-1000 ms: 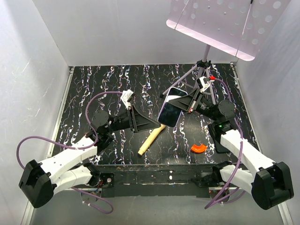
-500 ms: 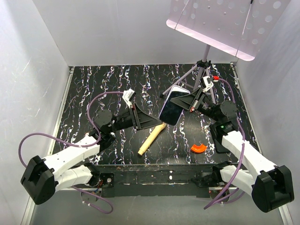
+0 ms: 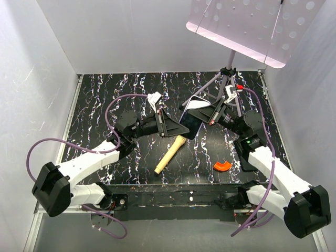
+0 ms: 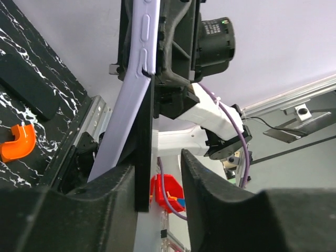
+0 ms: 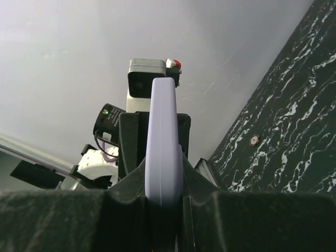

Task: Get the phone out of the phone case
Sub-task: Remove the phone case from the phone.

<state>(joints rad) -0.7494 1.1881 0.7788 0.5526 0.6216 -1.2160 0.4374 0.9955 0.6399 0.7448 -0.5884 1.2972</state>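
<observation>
Clamping phone case [image 5: 163, 131] in right gripper [image 5: 164, 179], edge-up mid-air, to expose free edge. Straddling phone [image 4: 145, 147] edge with left gripper [image 4: 157, 165], jaws apart, not yet pinching (phone looks partly peeled from shell). Needs pinch, then pull.

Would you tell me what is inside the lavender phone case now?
The phone: a black slab, its near end parted from the phone case. The right fingers cover the far end, so its seating there is hidden.
</observation>
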